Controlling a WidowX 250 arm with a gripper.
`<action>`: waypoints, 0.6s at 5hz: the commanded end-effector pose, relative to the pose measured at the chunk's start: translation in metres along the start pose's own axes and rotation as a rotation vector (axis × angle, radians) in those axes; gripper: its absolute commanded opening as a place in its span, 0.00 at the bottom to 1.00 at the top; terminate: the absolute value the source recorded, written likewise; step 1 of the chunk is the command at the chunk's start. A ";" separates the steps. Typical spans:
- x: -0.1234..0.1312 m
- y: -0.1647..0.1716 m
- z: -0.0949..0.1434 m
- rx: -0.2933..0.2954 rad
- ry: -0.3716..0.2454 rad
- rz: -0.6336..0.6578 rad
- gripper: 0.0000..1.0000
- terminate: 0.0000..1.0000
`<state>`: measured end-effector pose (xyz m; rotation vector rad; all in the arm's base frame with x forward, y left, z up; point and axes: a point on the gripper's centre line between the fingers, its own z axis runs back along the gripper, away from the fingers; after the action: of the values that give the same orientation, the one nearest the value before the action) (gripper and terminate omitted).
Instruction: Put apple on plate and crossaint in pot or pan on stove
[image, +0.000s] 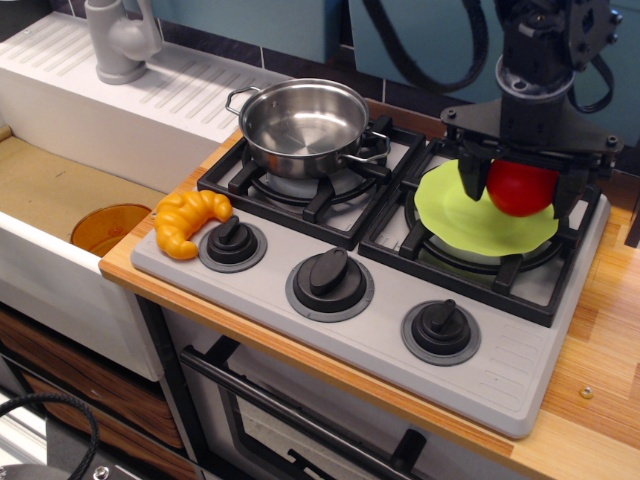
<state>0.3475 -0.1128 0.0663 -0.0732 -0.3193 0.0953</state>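
Observation:
My gripper (520, 185) is shut on the red apple (522, 188) and holds it just above the right part of the lime-green plate (468, 212), which lies on the stove's right burner. The steel pot (303, 125) stands empty on the left burner. The yellow-orange croissant (188, 219) lies at the front left corner of the grey stove (500, 375), next to the left knob (232, 240).
An orange-brown disc (108, 228) lies in the sink at the left. A grey tap (118, 38) stands at the back left. The middle knob (329, 274) and right knob (441, 324) line the stove front. Wooden counter (600, 360) runs along the right.

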 end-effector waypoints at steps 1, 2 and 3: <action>0.003 -0.012 0.023 -0.001 -0.010 0.001 1.00 0.00; -0.003 -0.016 0.039 0.012 0.011 0.015 1.00 0.00; -0.006 -0.019 0.048 0.017 0.028 0.022 1.00 0.00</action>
<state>0.3165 -0.1233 0.0805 -0.0172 -0.1958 0.1183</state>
